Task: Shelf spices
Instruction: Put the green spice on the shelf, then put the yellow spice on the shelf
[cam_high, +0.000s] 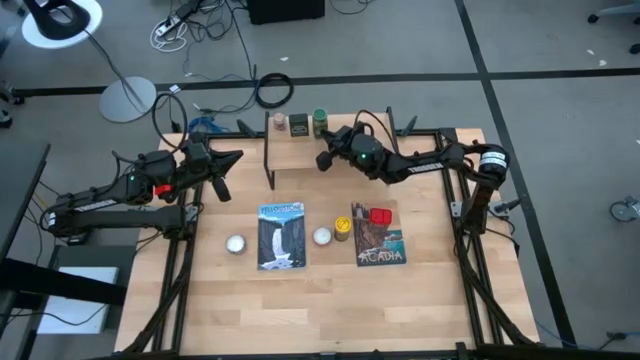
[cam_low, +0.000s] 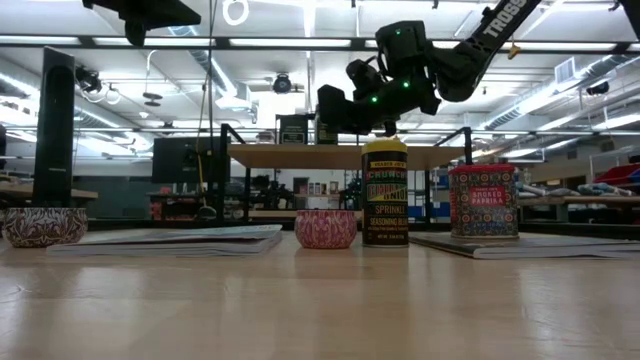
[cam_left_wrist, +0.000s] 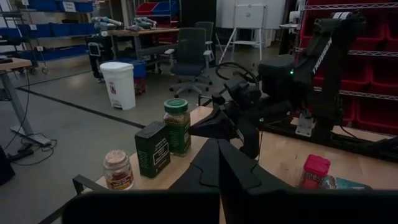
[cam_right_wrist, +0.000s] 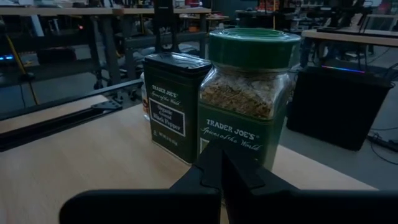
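The shelf (cam_high: 290, 148) stands at the table's far middle. On its top board stand a tiny brown jar (cam_left_wrist: 117, 170), a dark square tin (cam_right_wrist: 173, 106) and a green jar (cam_right_wrist: 247, 93). My right gripper (cam_right_wrist: 219, 149) is shut and level above the board, its tips just before the green jar's label. A yellow-capped jar (cam_low: 385, 192) stands on the table, and a red tin (cam_low: 483, 200) stands on a picture book (cam_high: 378, 242). My left gripper (cam_left_wrist: 217, 146) is shut and holds nothing. It hangs above the table's left side, pointing at the shelf. My right gripper's shut fingertips (cam_right_wrist: 211, 163) come level at the green jar's label side (cam_right_wrist: 231, 134) from the table's near right. Whether they touch the jar I cannot tell. The jar stands upright on the board.
Two squat patterned pots (cam_high: 236, 243) (cam_high: 322, 236) and a second picture book (cam_high: 281, 235) lie in the table's middle. Black frame rails run along the left and right edges. Bare board lies to the right of the green jar (cam_high: 440, 140).
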